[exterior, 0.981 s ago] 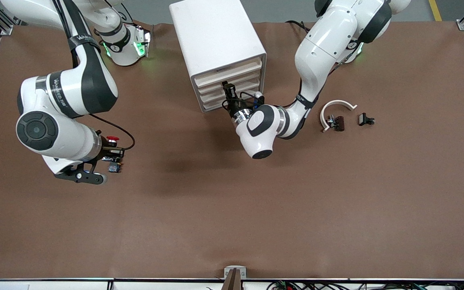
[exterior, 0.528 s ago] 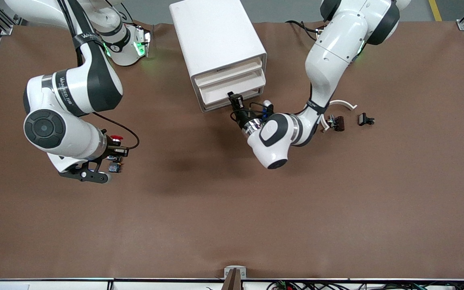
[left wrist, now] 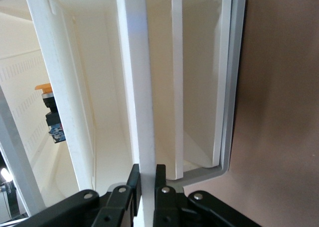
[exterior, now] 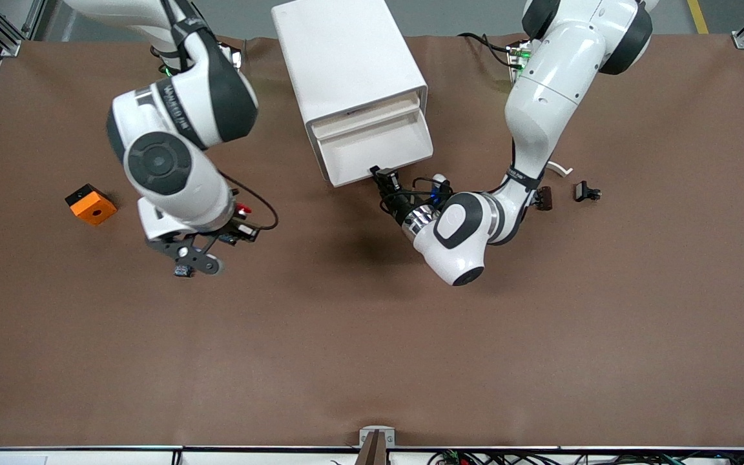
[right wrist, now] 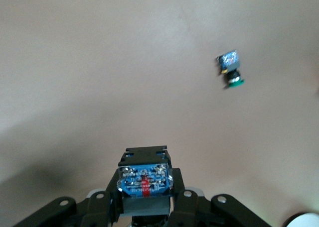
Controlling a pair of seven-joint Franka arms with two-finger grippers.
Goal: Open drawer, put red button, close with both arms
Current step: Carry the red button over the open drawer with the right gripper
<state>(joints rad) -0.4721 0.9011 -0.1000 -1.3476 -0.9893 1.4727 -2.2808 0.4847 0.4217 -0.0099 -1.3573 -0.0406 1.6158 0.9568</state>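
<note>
One drawer (exterior: pixel 372 150) of the white cabinet (exterior: pixel 346 58) stands pulled out toward the front camera. My left gripper (exterior: pixel 383 174) is shut on its front lip. In the left wrist view the black fingers (left wrist: pixel 133 179) pinch the cream lip (left wrist: pixel 144 87) between them. My right gripper (exterior: pixel 243 226) hangs over the table toward the right arm's end, beside the cabinet. It is shut on the red button (exterior: pixel 241 208). In the right wrist view the button's blue body (right wrist: pixel 144 179) sits between the gripper's fingers and hides the red cap.
A twin button with a green cap (right wrist: pixel 230 70) lies on the table under the right arm. An orange box with a hole (exterior: pixel 90 204) sits toward the right arm's end. A white curved piece (exterior: pixel 560 169), a dark brown part (exterior: pixel 545 197) and a black clip (exterior: pixel 585 191) lie by the left arm.
The left gripper has drawn the drawer out toward the front camera. The right arm has risen and swung toward the cabinet with the red button, uncovering the orange box.
</note>
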